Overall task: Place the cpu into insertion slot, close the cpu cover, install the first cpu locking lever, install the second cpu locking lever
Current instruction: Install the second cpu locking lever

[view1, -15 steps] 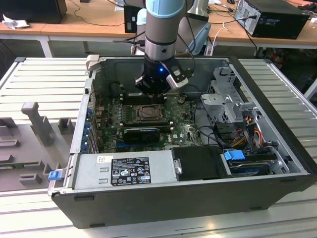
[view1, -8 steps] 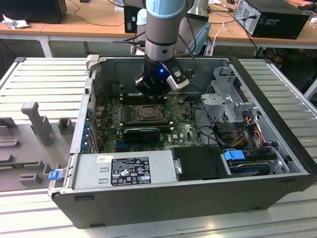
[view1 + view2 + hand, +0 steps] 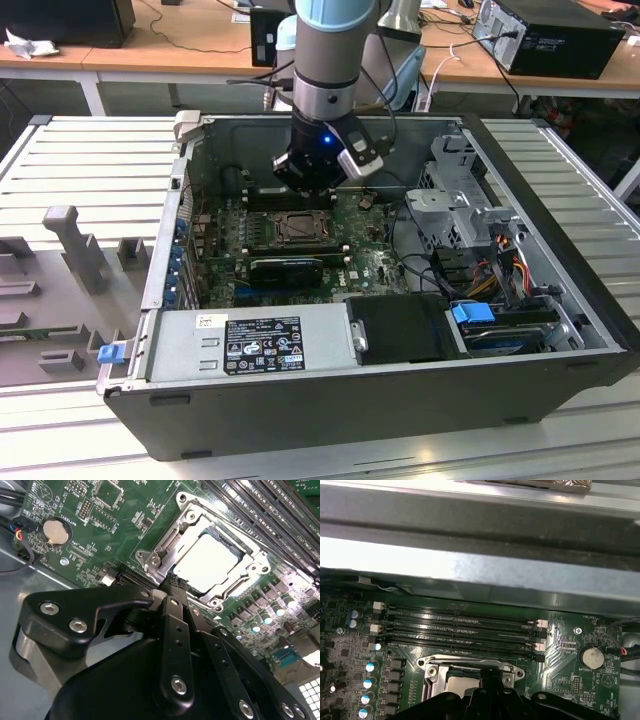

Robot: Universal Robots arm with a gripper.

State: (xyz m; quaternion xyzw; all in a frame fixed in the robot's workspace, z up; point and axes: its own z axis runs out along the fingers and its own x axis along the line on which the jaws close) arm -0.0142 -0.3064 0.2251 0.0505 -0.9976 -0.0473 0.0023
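Observation:
In the exterior view my gripper (image 3: 306,186) hangs inside the open computer case, just above the insertion slot (image 3: 298,228) on the green motherboard (image 3: 375,265). In both wrist views the cpu (image 3: 209,560) (image 3: 461,683) lies flat in the slot, its pale face up. The cpu cover (image 3: 186,517) (image 3: 470,664), a silver frame, lies down around it. My gripper (image 3: 172,582) (image 3: 492,675) is shut with nothing in it, its tip right at the edge of the socket frame. I cannot tell whether it touches the frame. How the locking levers stand is unclear.
Long black memory slots (image 3: 460,630) run along the far side of the socket, by the grey case wall (image 3: 470,575). A coin battery (image 3: 54,531) sits on the board. A black card (image 3: 285,268), the power supply (image 3: 250,345) and a drive cage (image 3: 455,195) crowd the case.

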